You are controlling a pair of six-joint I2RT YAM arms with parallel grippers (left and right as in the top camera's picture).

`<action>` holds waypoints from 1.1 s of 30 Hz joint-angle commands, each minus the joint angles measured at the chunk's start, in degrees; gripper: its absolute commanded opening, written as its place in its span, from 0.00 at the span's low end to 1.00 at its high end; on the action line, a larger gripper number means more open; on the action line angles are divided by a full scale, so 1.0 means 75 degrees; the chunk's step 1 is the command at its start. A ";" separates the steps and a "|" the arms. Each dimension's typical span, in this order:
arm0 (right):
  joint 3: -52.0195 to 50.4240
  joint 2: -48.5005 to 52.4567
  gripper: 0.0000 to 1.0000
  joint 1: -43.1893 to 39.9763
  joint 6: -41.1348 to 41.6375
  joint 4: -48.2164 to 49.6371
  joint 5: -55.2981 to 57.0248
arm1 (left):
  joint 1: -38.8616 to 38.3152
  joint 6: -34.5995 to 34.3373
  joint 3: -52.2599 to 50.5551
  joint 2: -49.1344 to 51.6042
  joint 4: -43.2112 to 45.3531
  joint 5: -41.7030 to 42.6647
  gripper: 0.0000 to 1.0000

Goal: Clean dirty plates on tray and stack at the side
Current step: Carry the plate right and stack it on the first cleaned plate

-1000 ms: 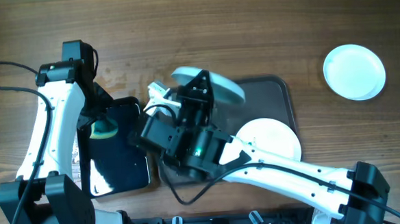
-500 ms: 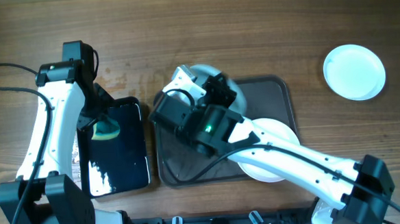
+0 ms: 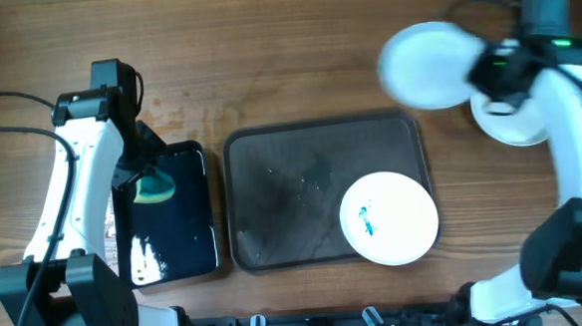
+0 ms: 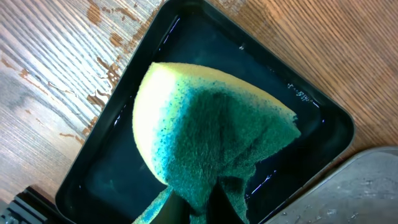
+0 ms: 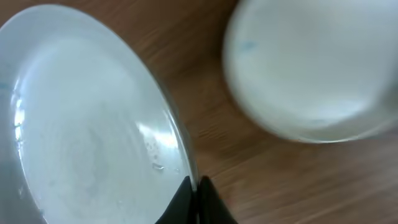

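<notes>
My right gripper [image 3: 478,73] is shut on the rim of a pale plate [image 3: 424,66], held in the air at the back right, blurred. In the right wrist view the closed jaws [image 5: 196,186] pinch that plate's edge [image 5: 87,124]. A white plate [image 3: 513,123] rests on the wood under the right arm, and shows blurred [image 5: 311,68] beside the held one. Another white plate [image 3: 389,218] with a blue smear lies in the right part of the dark tray [image 3: 273,194]. My left gripper [image 3: 144,179] is shut on a green and yellow sponge [image 4: 211,124].
A small glossy black tray [image 3: 171,249] holding water lies left of the big tray, under the sponge; the left wrist view shows its rim [image 4: 112,124] and a corner of the grey tray [image 4: 367,186]. Wet streaks mark the big tray's floor.
The right arm has swung from over the tray's back left to the far back right, carrying the plate with it. The left arm and sponge have not moved.
</notes>
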 commanded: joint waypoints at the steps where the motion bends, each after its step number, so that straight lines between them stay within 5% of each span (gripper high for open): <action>1: 0.0041 0.0050 0.04 -0.1475 0.0452 -0.0026 -0.0428 | 0.0035 0.0119 0.0128 -0.0131 0.0038 0.0041 0.04; 6: 0.0032 0.0490 0.04 -0.3089 0.0589 -0.0114 -0.0280 | 0.0035 0.0119 0.0128 -0.0131 0.0119 0.0041 0.04; 16: 0.0032 0.2722 0.04 -0.3045 0.0251 -0.0154 -0.0309 | 0.0035 0.0117 0.0128 -0.0131 0.0143 0.0073 0.04; 19: 0.0032 0.2792 0.58 -0.2906 -0.0052 0.0047 -0.0685 | 0.0035 0.0117 0.0128 -0.0131 0.0131 0.0073 0.04; 21: 0.0035 0.2792 0.62 -0.2833 -0.0117 0.0131 -0.0842 | 0.0035 0.0119 0.0128 -0.0131 0.0099 0.0073 0.04; 23: 0.0035 0.2789 0.92 -0.2739 -0.0122 0.0096 -0.0868 | 0.0035 0.0119 0.0128 -0.0131 0.0073 0.0073 0.04; 31: 0.0545 -0.0099 0.93 -0.1460 -0.0469 -0.0804 -0.0868 | 0.0035 0.0117 0.0128 -0.0131 0.0064 0.0131 0.04; 32: 0.0545 -0.0420 0.86 -0.1157 -0.0463 -0.1046 -0.0857 | 0.0035 0.0117 0.0128 -0.0131 0.0064 0.0128 0.04; 33: 0.0542 -0.0790 0.46 -0.0670 -0.0431 -0.1448 -0.0836 | 0.0035 0.0117 0.0128 -0.0131 0.0067 0.0128 0.04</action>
